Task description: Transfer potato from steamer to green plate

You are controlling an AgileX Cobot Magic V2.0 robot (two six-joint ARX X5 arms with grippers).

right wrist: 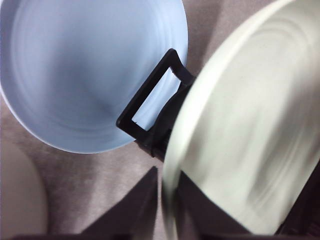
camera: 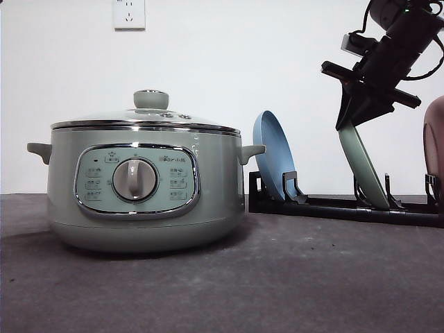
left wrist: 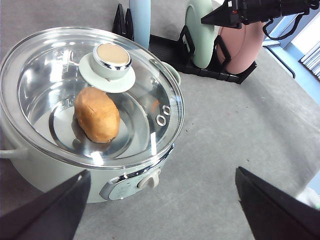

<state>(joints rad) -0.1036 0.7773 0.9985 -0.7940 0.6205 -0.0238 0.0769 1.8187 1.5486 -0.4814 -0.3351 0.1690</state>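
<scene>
Our right gripper (camera: 352,119) sits at the top rim of the green plate (camera: 363,166), which stands on edge in the black rack (camera: 333,207). In the right wrist view one dark finger (right wrist: 135,207) lies on one side of the plate's rim and a dark shape on the other side, so the jaws seem to straddle the edge, but we cannot tell whether they already press on it or are a little apart. Just beside this gripper, in the next slot, stands the blue plate (camera: 272,156), and on its other side the pink plate (left wrist: 241,46) leans in the same rack. Our left gripper (left wrist: 161,200) hangs spread wide with nothing between its fingers, above the table (camera: 291,277) and just in front of the steamer (camera: 144,191). Beyond these fingers the glass lid (left wrist: 90,95) is on the pot, and the potato (left wrist: 97,114) lies under it on the inner tray, well apart from both grippers. We judge that the plate must come out first, and the lid must be lifted before the potato can be reached. The risks are near the right gripper: a thin rim held at one point can slip or swing, and if the plate is pulled at an angle it may catch the rack's upright and drag the rack, or knock the blue plate. Farther away, the lid knob (left wrist: 113,59) is smooth and round, so a grip that is off centre could let the lid tilt and fall.
</scene>
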